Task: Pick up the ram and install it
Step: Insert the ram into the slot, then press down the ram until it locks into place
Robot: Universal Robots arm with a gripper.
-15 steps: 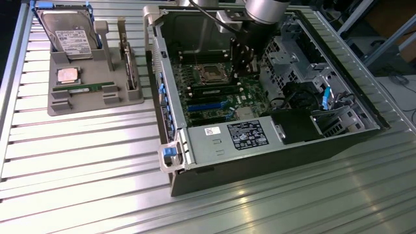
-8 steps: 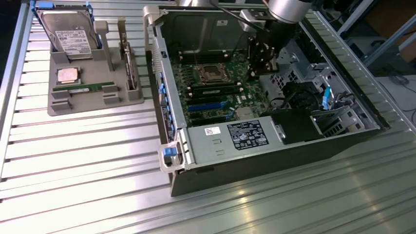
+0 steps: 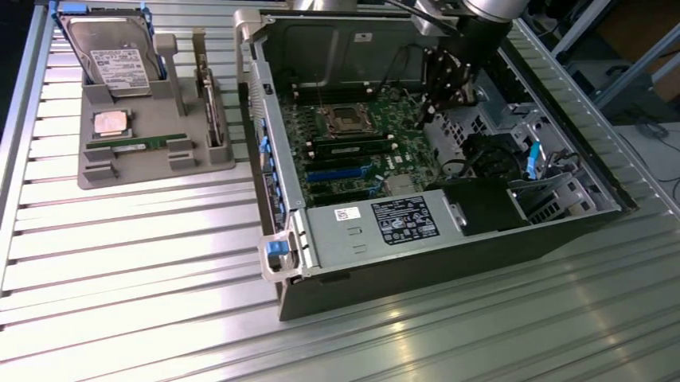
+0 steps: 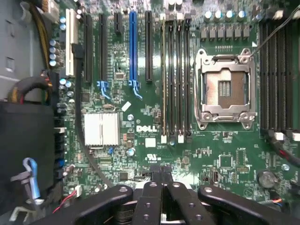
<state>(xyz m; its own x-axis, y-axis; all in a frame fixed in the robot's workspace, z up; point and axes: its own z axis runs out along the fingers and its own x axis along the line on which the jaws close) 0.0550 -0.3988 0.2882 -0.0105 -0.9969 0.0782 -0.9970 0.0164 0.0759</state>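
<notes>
Ribbed metal table (image 3: 138, 239), open computer case (image 3: 425, 231)

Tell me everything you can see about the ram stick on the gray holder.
The ram is a long, thin green circuit-board stick with a small white sticker near its middle. It lies lengthwise in a slot near the front of the gray holder, just below the square silver processor chip. Nothing grips it; the arm is over the open computer case.

A workshop: open computer case (image 3: 425, 199) on slatted aluminium workbench (image 3: 138, 263).
</notes>
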